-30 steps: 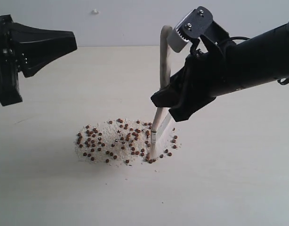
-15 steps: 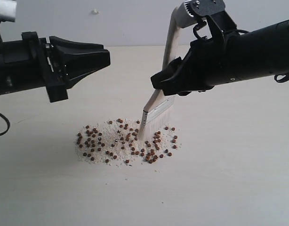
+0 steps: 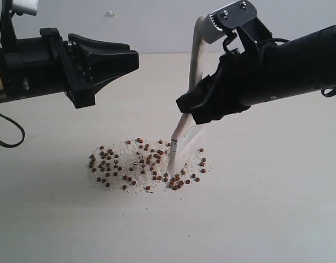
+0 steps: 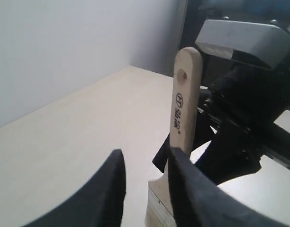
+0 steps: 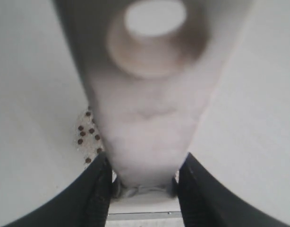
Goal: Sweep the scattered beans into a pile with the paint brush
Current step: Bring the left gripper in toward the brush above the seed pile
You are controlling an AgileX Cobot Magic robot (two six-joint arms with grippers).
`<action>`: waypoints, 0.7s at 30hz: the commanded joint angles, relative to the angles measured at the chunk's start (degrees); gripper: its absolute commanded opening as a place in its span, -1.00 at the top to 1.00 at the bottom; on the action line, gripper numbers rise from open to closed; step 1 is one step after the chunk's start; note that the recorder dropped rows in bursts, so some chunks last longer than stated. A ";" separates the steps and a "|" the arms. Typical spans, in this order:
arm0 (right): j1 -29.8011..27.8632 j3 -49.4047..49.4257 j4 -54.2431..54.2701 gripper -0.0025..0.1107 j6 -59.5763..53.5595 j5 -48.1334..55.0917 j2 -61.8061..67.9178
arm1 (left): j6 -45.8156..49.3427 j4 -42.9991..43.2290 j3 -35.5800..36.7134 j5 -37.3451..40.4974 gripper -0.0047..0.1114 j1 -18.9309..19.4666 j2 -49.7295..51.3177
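Note:
The beans [image 3: 136, 164] lie as small reddish-brown pellets on a patch of white grains in the middle of the pale table [image 3: 266, 213]. My right gripper [image 3: 194, 108] is shut on the wooden handle of the paint brush [image 3: 196, 57]. The brush slants down, and its cream bristles [image 3: 174, 160] touch the right part of the patch. In the right wrist view the blurred paint brush handle [image 5: 149, 109] fills the space between the gripper's [image 5: 145, 164] jaws, with a few beans [image 5: 86, 132] beyond. My left gripper [image 3: 133, 59] hovers open above and to the left, apart from the brush. In the left wrist view this gripper [image 4: 146, 158] is empty and faces the paint brush handle [image 4: 185, 109].
A plain grey wall [image 3: 146, 22] rises behind the table. A black cable [image 3: 4, 143] loops down from the left arm at the left edge. The right arm's black body [image 3: 288, 66] spans the upper right above the table.
My left arm has swung in from the left toward the brush and its jaws have opened. The brush was lifted off the pile's right edge, then lowered again onto the grains, more tilted.

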 commanded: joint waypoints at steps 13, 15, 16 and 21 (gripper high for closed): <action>-0.03 -0.38 7.46 0.96 7.35 -11.09 -0.07 | 0.02 9.35 -0.32 0.17 0.92 -0.39 0.21; -0.03 -0.38 10.56 0.96 6.71 -11.49 -0.07 | 2.25 9.35 -0.32 3.03 0.92 -0.39 0.21; -0.03 -0.38 12.09 0.96 6.02 -11.49 -0.07 | 3.82 9.91 -0.32 4.32 0.92 -0.39 0.33; -0.03 -0.38 15.94 0.96 5.86 -9.03 -0.07 | 7.80 20.43 -0.32 4.30 0.87 -0.39 2.32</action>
